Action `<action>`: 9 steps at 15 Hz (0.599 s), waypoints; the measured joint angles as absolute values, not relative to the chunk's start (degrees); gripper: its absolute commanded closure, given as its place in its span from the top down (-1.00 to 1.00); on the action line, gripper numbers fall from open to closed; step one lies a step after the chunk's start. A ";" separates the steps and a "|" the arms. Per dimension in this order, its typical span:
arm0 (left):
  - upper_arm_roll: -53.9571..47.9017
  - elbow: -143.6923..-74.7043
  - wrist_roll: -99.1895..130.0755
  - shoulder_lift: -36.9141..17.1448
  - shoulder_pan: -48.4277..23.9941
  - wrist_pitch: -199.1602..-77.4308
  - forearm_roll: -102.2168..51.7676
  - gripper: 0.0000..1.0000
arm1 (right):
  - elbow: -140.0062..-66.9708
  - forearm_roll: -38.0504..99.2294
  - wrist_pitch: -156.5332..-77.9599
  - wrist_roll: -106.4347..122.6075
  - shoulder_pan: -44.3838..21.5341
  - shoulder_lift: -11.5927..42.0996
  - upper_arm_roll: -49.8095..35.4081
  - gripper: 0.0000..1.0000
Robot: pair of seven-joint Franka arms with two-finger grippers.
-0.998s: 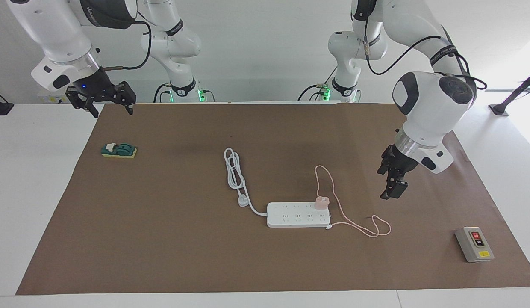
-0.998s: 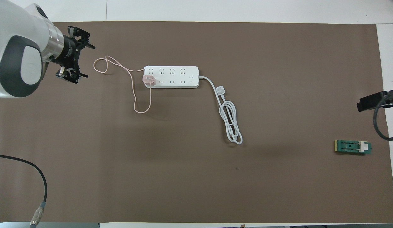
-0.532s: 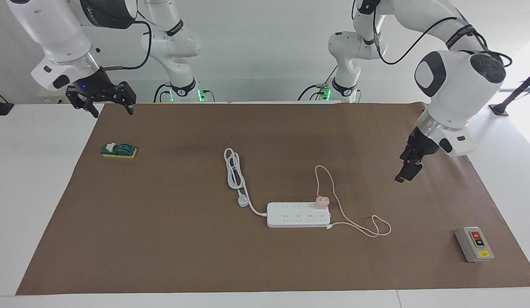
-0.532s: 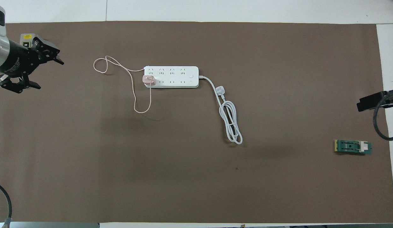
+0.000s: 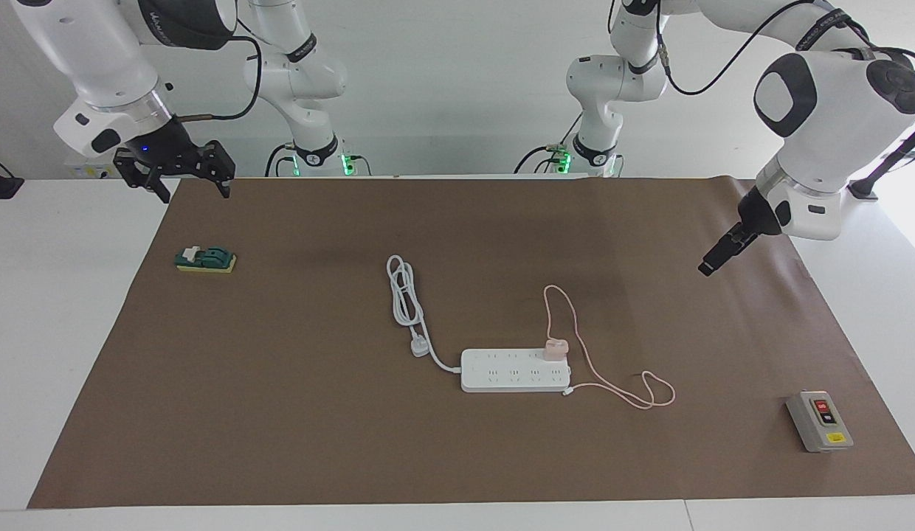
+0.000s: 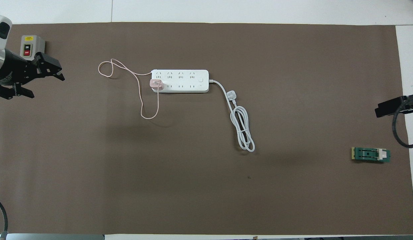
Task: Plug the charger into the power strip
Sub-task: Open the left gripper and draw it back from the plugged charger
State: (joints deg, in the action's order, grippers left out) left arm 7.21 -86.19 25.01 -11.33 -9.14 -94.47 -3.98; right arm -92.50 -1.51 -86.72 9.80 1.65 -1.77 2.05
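Tools both wide open and empty: left tool [image 6: 46, 80] over the mat's edge, right tool [image 5: 183, 177] waiting.

The charger [image 5: 556, 348] is pale pink with a thin pink cable [image 5: 621, 393], and it sits on the white power strip [image 5: 515, 371], whose two rows of small dark socket slots run along its top and whose cord [image 5: 406, 295] and three-pin plug [image 5: 420, 348] are white too. The table [image 5: 59, 310] is white under a plain brown mat [image 5: 295, 413]. The switch box [image 5: 819, 421] is grey with a red button, a black button and a yellow label, the small knife switch [image 5: 206, 259] is dark green on a yellow-cream base with a white handle, and both pincers, left [image 6: 36, 80] and right [image 5: 183, 174], are black on white arms.
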 measured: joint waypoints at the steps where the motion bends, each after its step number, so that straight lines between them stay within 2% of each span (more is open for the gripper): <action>1: 7.11 -86.38 23.55 -11.38 -9.49 -94.39 -3.73 1.00 | -92.50 -1.51 -86.73 9.80 1.64 -1.77 2.05 1.00; 9: 7.07 -87.99 7.15 -10.27 -10.13 -94.02 -3.59 1.00 | -92.50 -1.51 -86.60 9.80 1.64 -1.77 2.05 1.00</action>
State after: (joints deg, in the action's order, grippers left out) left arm 7.07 -87.99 7.15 -10.27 -10.13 -94.02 -3.59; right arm -92.50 -1.51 -86.60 9.80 1.64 -1.77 2.05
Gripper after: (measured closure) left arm 0.000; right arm 0.000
